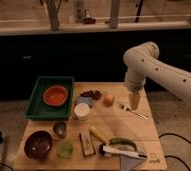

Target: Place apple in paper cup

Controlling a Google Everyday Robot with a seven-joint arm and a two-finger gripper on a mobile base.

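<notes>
The apple (109, 100) is a small round orange-yellow fruit on the wooden table (144, 137), toward the back middle. The paper cup (82, 111) is short and white, standing left of and a little nearer than the apple. My gripper (134, 100) hangs from the white arm (154, 67) at the right, pointing down high above the table, to the right of the apple and apart from it. It holds nothing that I can see.
A green tray (39, 102) holds an orange bowl (56, 95) at the back left. Dark red fruit (92, 93), a fork (132, 111), a metal cup (60, 129), a light-green cup (65, 149), a dark bowl (38, 145), a long yellow vegetable (99, 134) and a white-handled tool (121, 152) lie around.
</notes>
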